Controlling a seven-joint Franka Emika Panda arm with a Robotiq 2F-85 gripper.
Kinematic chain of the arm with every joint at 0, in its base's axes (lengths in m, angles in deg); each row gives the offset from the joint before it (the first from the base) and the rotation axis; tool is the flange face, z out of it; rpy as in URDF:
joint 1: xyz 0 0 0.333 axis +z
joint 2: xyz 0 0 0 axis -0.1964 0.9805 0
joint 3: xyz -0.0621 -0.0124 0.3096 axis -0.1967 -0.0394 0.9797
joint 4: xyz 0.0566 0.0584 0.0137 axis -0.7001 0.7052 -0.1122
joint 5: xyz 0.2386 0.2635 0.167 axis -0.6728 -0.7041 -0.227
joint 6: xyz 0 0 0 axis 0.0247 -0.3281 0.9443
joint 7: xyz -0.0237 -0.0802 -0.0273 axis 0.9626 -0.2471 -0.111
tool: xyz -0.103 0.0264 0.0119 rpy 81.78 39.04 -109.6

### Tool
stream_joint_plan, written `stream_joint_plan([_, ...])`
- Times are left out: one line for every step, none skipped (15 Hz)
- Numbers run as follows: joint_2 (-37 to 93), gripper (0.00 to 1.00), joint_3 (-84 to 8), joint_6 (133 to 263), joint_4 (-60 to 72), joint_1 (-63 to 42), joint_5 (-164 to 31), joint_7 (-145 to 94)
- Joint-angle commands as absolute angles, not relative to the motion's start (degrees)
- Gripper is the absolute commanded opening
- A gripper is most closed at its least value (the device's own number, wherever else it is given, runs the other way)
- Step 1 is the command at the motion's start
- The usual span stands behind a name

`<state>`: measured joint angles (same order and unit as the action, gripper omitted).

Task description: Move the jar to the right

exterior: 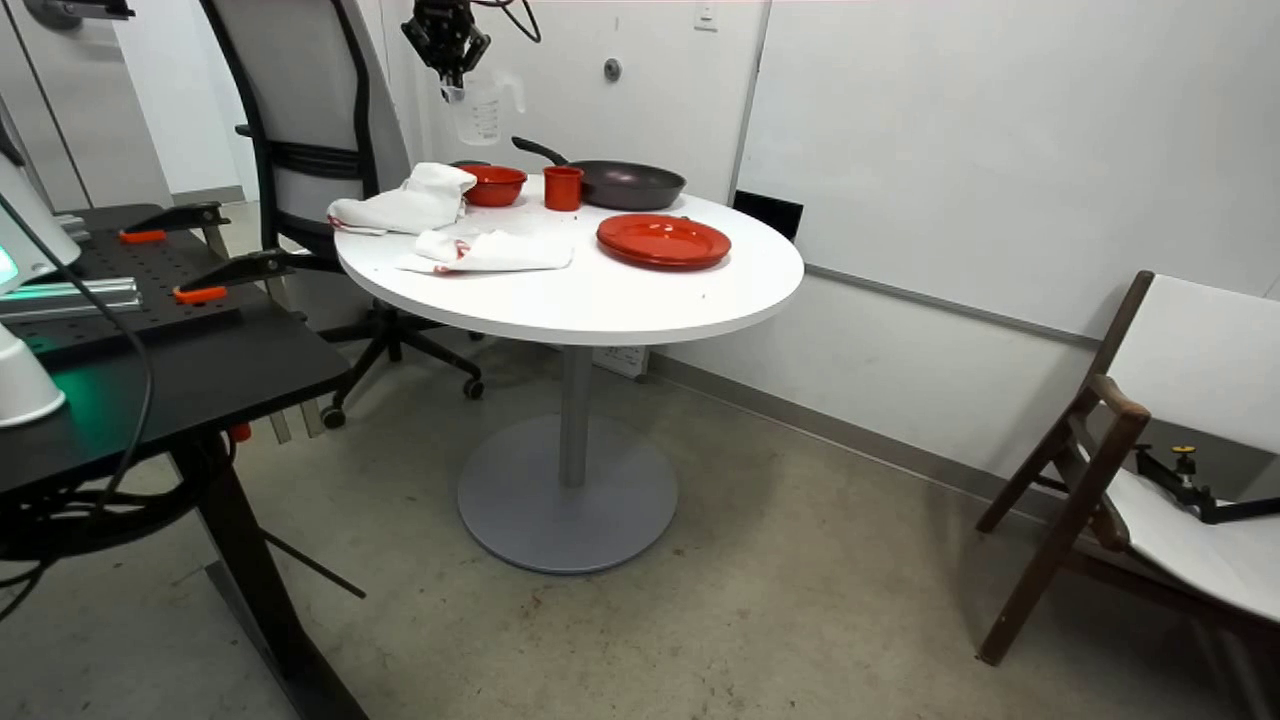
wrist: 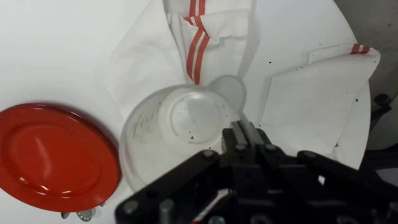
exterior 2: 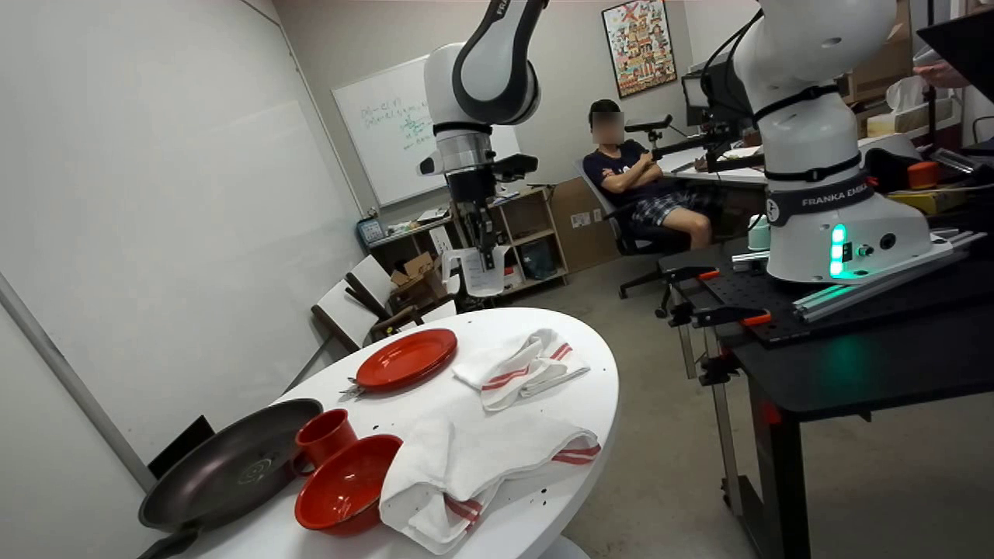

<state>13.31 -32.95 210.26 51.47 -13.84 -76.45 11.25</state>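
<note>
The jar is a clear plastic measuring jug with a handle and printed marks. In both exterior views the jar hangs roughly upright in the air above the round white table. My gripper points down from above and is shut on the jar's rim. In the wrist view the jar's inside and base show, with the wall pinched between the fingertips. Part of the jar is hidden behind the gripper there.
Red plates lie on the table, with cutlery under them. Two white cloths with red stripes lie near one edge. A red bowl, a red cup and a dark frying pan stand together. An office chair is beside the table.
</note>
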Motion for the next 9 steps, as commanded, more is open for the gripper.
stream_joint_plan([14.65,0.01,-34.94,208.80,50.34,-14.79,-75.58,11.01])
stream_joint_plan([15.15,0.01,-35.21,208.68,50.10,-14.95,-75.53,10.96])
stream_joint_plan([15.66,0.01,-35.43,208.60,49.83,-15.14,-75.62,11.08])
stream_joint_plan([16.23,0.01,-35.68,208.58,49.50,-15.40,-75.52,11.05])
stream_joint_plan([16.74,0.01,-35.87,208.64,49.25,-15.67,-75.42,11.04])
stream_joint_plan([17.49,0.01,-36.26,208.34,48.66,-16.15,-74.75,11.26])
stream_joint_plan([18.09,0.01,-36.77,208.34,48.14,-16.71,-73.84,11.41])
stream_joint_plan([18.68,0.01,-37.24,208.59,47.74,-17.32,-73.32,11.78])
stream_joint_plan([19.37,0.01,-37.60,208.99,47.29,-17.96,-73.42,12.43])
